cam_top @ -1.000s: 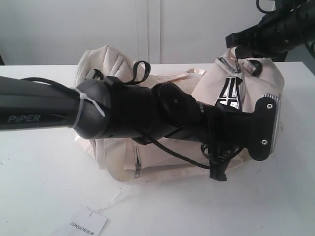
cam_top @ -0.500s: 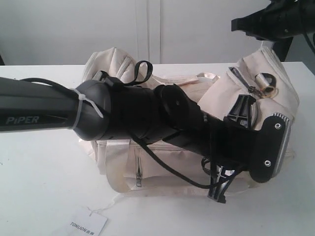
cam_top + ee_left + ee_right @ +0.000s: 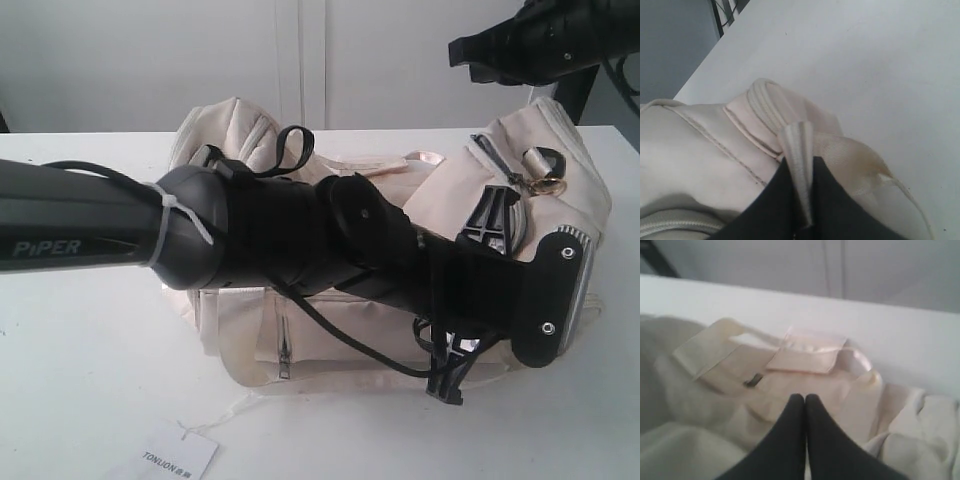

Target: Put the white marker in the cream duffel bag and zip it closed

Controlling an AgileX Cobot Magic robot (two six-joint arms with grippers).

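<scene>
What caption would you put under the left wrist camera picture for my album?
Left gripper pinching a strap of the cream duffel bag, which lies on the white table.

Outside cam sits low by the worktop [image 3: 80, 400] edge, facing the back wall [image 3: 150, 60], with my left arm [image 3: 90, 225] hogging the foreground. Both wrist cams peek past my jaws, the left one right up against the bag [image 3: 240, 340]. All three share that bag.

left arm [image 3: 250, 235] barring front of cream duffel bag [image 3: 240, 350], open table [image 3: 80, 390] alongside
</scene>
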